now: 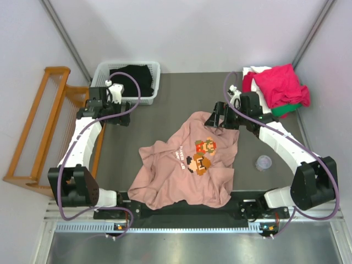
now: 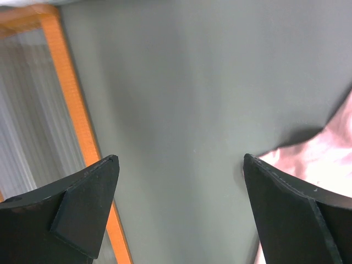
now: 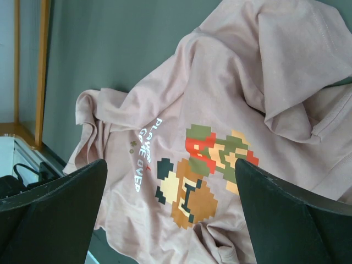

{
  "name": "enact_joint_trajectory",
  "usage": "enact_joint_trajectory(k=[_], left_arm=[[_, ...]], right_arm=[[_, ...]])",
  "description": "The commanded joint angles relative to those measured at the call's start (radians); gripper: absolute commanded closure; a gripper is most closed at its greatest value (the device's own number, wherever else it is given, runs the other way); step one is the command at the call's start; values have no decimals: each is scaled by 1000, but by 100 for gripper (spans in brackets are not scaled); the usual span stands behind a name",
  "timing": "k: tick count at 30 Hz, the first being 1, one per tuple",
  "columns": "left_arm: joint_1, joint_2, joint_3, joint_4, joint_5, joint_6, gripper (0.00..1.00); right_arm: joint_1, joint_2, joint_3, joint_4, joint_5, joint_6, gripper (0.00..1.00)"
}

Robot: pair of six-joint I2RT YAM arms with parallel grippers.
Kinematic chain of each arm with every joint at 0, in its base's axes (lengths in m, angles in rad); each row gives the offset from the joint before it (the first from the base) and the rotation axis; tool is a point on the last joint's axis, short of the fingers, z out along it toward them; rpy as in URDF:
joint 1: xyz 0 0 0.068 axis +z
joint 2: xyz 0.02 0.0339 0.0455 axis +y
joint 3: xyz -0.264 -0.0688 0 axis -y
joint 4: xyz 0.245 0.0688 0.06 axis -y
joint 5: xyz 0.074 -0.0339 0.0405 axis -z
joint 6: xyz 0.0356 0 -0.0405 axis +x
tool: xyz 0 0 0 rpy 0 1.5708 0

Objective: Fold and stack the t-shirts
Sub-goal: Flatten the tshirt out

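A large dusty-pink t-shirt (image 1: 181, 170) lies crumpled in the middle of the table, with pixel-art figures (image 1: 202, 154) and white lettering facing up. My right gripper (image 1: 213, 122) is open and empty, just above the shirt's far edge. In the right wrist view it (image 3: 170, 170) hovers over the print (image 3: 203, 165). My left gripper (image 1: 122, 119) is open and empty over bare table, left of the shirt. In the left wrist view it (image 2: 181, 165) shows only a corner of the shirt (image 2: 330, 148). Crimson-pink (image 1: 283, 83), white (image 1: 254, 74) and green (image 1: 287, 110) shirts are piled at the back right.
A white basket (image 1: 154, 82) with black cloth in it stands at the back left. A wooden rack (image 1: 38, 126) stands off the table's left edge; its orange rail (image 2: 71, 110) shows in the left wrist view. A small clear cup (image 1: 264, 162) sits right of the pink shirt.
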Motion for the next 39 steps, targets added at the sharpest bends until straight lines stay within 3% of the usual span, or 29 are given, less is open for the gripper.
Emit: enact_joint_trajectory(k=[1, 6, 14, 21, 26, 30, 36, 38, 39], left_arm=[[1, -101, -35, 119, -36, -35, 1], [2, -202, -138, 225, 27, -11, 1], [2, -181, -136, 205, 65, -6, 1], [1, -147, -132, 201, 27, -41, 1], [1, -61, -91, 135, -123, -119, 1], [4, -61, -95, 104, -134, -164, 1], [4, -81, -129, 132, -125, -75, 1], [2, -87, -132, 113, -106, -69, 1], [4, -89, -132, 110, -64, -55, 1]], right_arm=[[-7, -17, 52, 30, -16, -13, 0], [0, -34, 44, 39, 0, -28, 0], [25, -36, 36, 31, 34, -53, 0], [29, -20, 26, 16, 50, -68, 0], [26, -2, 18, 8, 127, -70, 0], [-47, 55, 15, 16, 178, -35, 0], [-83, 130, -25, 109, 164, 55, 0], [-31, 154, 15, 56, 281, -23, 0], [47, 174, 45, -35, 441, -62, 0]])
